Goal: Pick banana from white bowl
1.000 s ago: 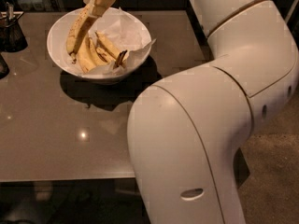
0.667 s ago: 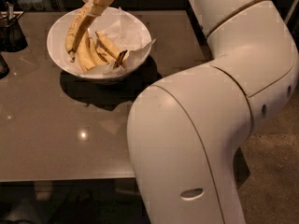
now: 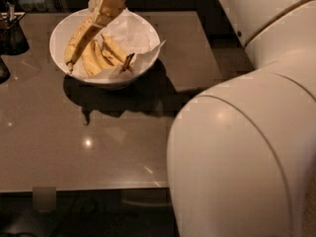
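The white bowl (image 3: 148, 48) stands on the table at the upper left, lined with crumpled white paper. My gripper (image 3: 109, 3) hangs over the bowl's far side, shut on the upper end of the banana (image 3: 81, 37). The banana is long, yellow and brown-speckled. It slants down to the left, with its dark lower tip near the bowl's left rim. Shorter, paler bananas (image 3: 101, 55) lie in the bowl beneath it.
A dark cup (image 3: 12, 33) with utensils stands at the table's left edge. The brown glossy table (image 3: 98, 142) ends at the front and at the right. My large white arm (image 3: 247, 132) fills the right side of the view.
The banana's lower end has dipped slightly in the gripper's hold. The gripper stays over the bowl.
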You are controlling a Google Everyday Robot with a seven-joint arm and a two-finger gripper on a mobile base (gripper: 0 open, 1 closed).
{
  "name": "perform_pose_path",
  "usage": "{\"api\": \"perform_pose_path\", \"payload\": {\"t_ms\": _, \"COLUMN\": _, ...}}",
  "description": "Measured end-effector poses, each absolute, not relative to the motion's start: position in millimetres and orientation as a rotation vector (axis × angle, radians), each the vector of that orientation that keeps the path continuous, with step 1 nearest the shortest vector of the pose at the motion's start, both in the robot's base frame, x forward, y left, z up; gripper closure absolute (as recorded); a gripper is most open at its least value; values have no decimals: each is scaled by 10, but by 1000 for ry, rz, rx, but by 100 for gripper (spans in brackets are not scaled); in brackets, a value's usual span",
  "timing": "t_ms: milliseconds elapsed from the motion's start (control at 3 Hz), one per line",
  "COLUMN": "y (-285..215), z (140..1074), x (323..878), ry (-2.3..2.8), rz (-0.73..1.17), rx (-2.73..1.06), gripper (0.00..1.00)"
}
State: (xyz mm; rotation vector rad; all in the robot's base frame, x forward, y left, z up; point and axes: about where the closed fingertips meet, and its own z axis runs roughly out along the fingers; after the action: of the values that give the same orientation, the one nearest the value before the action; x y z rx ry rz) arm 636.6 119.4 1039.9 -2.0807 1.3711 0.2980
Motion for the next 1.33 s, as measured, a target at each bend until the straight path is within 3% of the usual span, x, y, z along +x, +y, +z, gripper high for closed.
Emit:
{"api": "perform_pose_path", "payload": {"t_ms": 667, "y": 1276, "z": 10131, "x": 6098, "ry": 1374, "rz": 380, "rx": -2081, "gripper": 100}}
{"api": "perform_pose_path", "payload": {"t_ms": 1333, "y": 1223, "z": 10084, "x": 5661, "ry": 1369, "rz": 591, "rx": -2032, "gripper": 100}}
